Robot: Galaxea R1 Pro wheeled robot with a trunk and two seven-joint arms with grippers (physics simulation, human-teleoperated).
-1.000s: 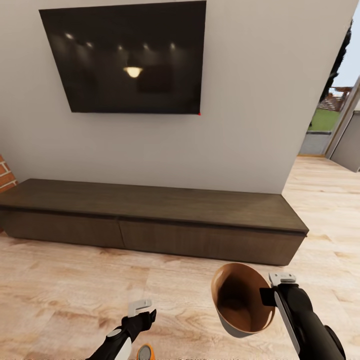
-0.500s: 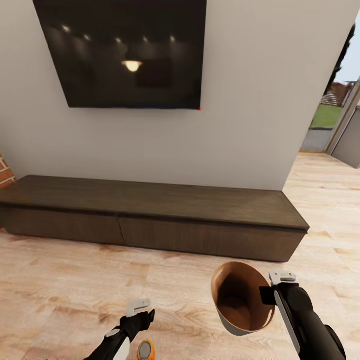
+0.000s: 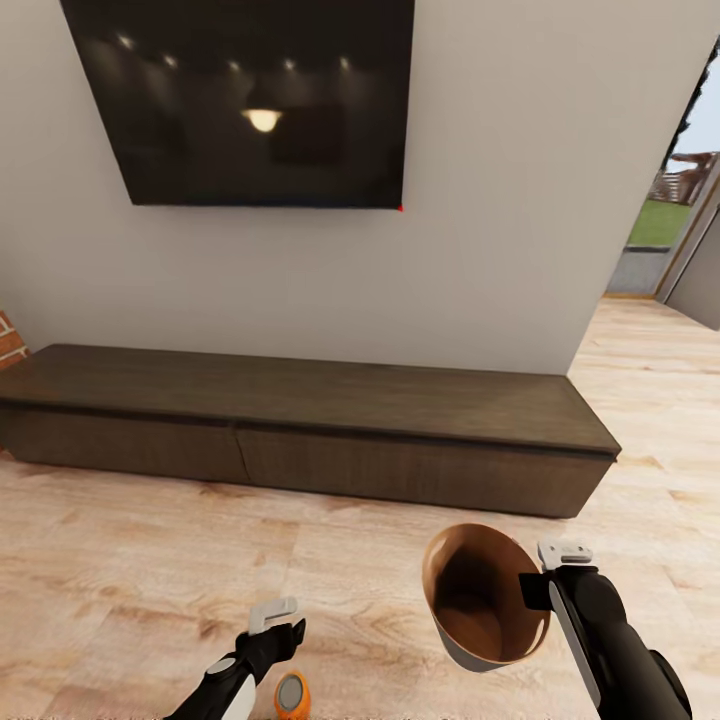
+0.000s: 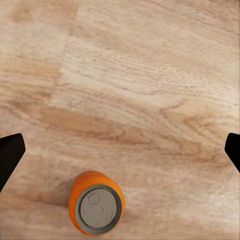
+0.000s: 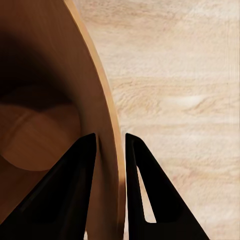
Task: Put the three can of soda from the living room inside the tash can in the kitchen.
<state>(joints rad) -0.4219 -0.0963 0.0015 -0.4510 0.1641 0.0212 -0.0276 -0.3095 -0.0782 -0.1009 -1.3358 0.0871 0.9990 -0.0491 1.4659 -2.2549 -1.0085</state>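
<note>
Looking at a home living room. Hanging across the upper left of the head view, a black wall-mounted TV (image 3: 255, 100), reflecting a row of ceiling lights. Running beneath it through the middle of the frame, a long low dark-wood cabinet (image 3: 300, 425) against a plain pale wall (image 3: 500, 200). Spreading over the lower frame, light wood flooring (image 3: 120, 570). Peeking in at the far left edge, red brick (image 3: 8, 340). Opening at the far right, a doorway showing green lawn outside (image 3: 660, 222).

Pale wall (image 3: 500, 200) with a black TV (image 3: 250, 100) at 12 o'clock reflecting ceiling lights, long dark-wood cabinet (image 3: 300, 425) below, light wood floor (image 3: 120, 560), sunny doorway (image 3: 670, 220) at 2 o'clock.
</note>
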